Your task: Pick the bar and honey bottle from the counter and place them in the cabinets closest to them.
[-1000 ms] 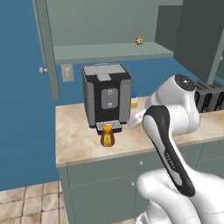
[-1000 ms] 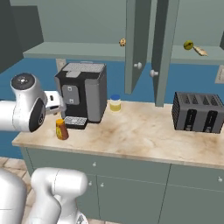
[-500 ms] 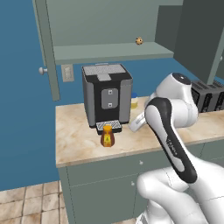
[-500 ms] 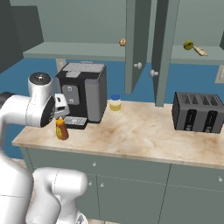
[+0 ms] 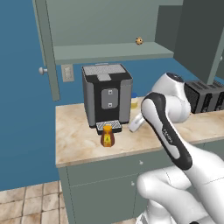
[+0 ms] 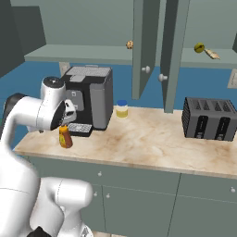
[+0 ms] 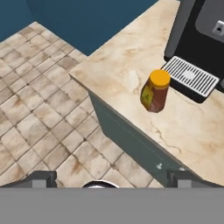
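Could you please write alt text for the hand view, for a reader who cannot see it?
A honey bottle stands upright on the beige marble counter near its front edge, just in front of the coffee machine's drip tray. Tiled floor lies beyond the counter's edge.

Glossy white arm (image 5: 168, 131), seemingly dark joints

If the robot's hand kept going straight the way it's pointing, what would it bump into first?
Probably the counter edge, just short of the honey bottle, which sits near the middle of the hand view. Depth is hard to judge.
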